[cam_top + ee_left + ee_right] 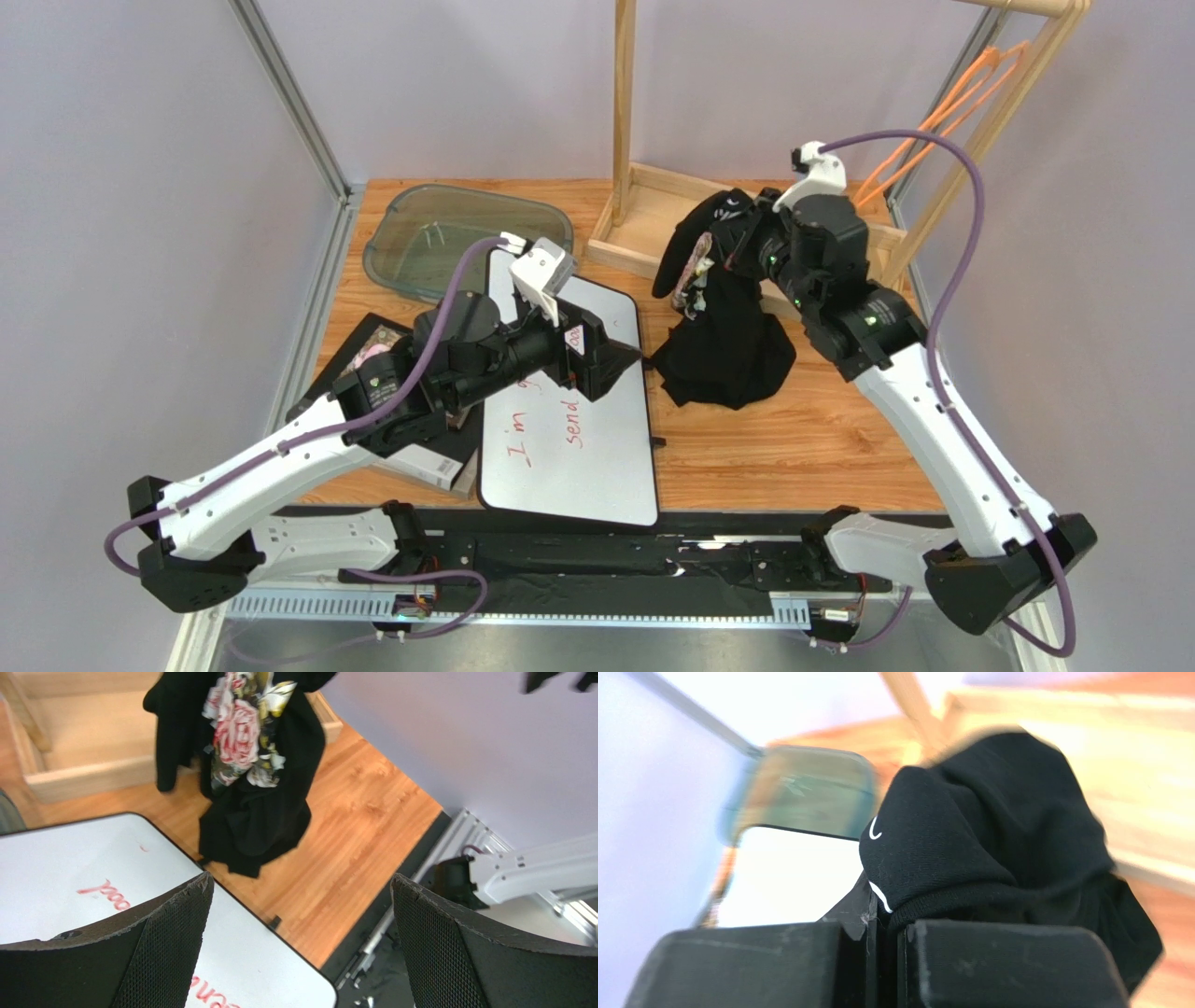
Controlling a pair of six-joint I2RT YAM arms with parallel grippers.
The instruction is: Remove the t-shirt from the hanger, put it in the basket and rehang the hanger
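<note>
1. Top external view: the t-shirt (730, 350) is seen bunched up on the far right part of the table (828, 448), just in front of the base of the wooden rack (622, 112). The upper part is lifted and the lower folds are resting on the wood.
2. The right gripper (885, 934) is clamped shut on a fold of the black fabric, right by a ribbed edge. That much is clear in the right wrist view.
3. The left gripper (298, 945) is spread wide with nothing in it, parked over the whiteboard (575, 448), to the left of the shirt.
4. The hanger (943, 126) is up at the far right on the rack, well apart from the shirt. So the shirt can probably be called off it already.
5. What could go wrong:
   - Only a thin pinch near the edge is held, so the fabric could slip out if the bundle gets swung or tugged.
   - One dark flap looks draped over the rack's base, so a snag there is possible and the rack could get dragged along.
   - If the shirt is dropped carelessly, it could end up on the whiteboard and the red writing could be smeared.
</note>
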